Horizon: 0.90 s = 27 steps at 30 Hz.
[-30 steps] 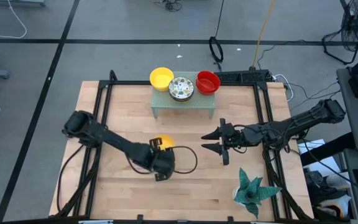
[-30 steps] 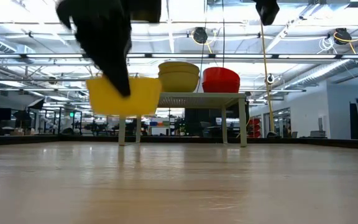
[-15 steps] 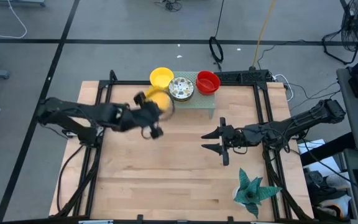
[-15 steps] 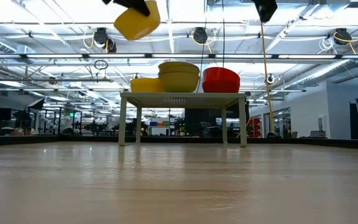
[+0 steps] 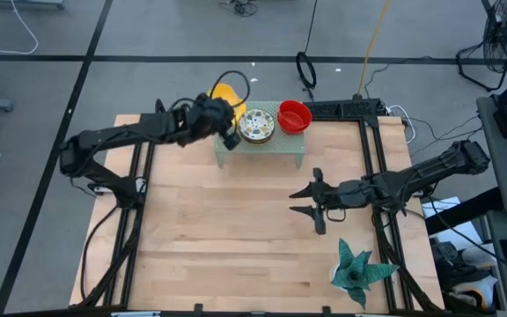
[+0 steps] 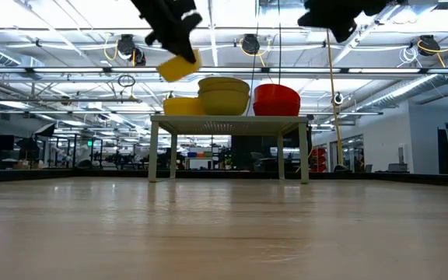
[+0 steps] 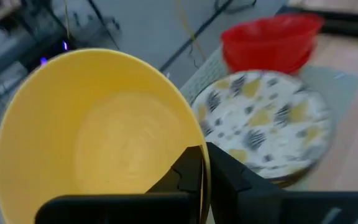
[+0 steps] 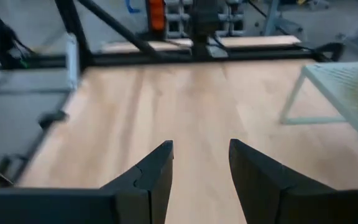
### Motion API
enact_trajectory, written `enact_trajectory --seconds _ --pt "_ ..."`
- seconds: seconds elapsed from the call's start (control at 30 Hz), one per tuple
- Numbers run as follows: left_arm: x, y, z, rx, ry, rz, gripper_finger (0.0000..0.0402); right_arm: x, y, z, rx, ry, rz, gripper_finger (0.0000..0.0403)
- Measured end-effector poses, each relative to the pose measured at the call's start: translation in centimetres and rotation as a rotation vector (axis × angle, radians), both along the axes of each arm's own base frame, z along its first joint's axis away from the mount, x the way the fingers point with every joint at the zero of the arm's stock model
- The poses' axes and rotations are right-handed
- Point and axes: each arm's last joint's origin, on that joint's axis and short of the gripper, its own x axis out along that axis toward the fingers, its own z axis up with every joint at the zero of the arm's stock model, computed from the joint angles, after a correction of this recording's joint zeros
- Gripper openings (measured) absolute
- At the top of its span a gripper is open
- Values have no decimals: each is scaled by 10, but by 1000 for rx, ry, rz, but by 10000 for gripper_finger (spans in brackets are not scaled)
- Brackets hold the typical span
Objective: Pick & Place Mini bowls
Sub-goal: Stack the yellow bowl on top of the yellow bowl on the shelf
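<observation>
**Carrying a yellow mini bowl to the rack**

Holding a yellow bowl (image 7: 98, 130) pinched by its rim, the left gripper (image 5: 228, 126) hangs above the left end of the pale green rack (image 5: 287, 150) at the table's far edge. Its jaws are nearly together, one finger inside the wall and one outside. In the low view the bowl tilts in the air, above and just beside the bowls already on the rack and apart from them.

On the rack sit a stack of yellow bowls (image 6: 224, 95), topped by a speckled white one (image 7: 266, 121), with two nested red bowls (image 5: 295, 115) beside it and another yellow bowl (image 6: 181, 106) at the left end.

The right gripper (image 5: 306, 202) waits over bare table (image 5: 236, 246) near the green plant (image 5: 356, 269), jaws apart and holding nothing.

Judging by its look, the bowl is light, rigid and smooth, probably plastic or melamine. A rim pinch suits it, yet the glossy wall could slip or swing in so narrow a hold, so a level, gentle set-down seems wise.
</observation>
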Motion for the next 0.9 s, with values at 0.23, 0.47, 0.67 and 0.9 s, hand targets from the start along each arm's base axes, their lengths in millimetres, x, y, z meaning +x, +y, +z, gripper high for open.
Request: enact_trajectory --seconds 0.23,0.47,0.67,0.9 --pt "7 37 -21 -75 21 20 14 -24 -15 2 -176 86 -224 144" --pt "14 52 -36 -112 48 -7 6 -60 -28 11 -136 130 -291 144" --pt "15 53 -39 -119 62 -13 27 -84 -33 11 -100 162 -190 144" --pt "14 52 -41 -129 77 -19 30 -103 -37 -5 -118 86 -94 144"
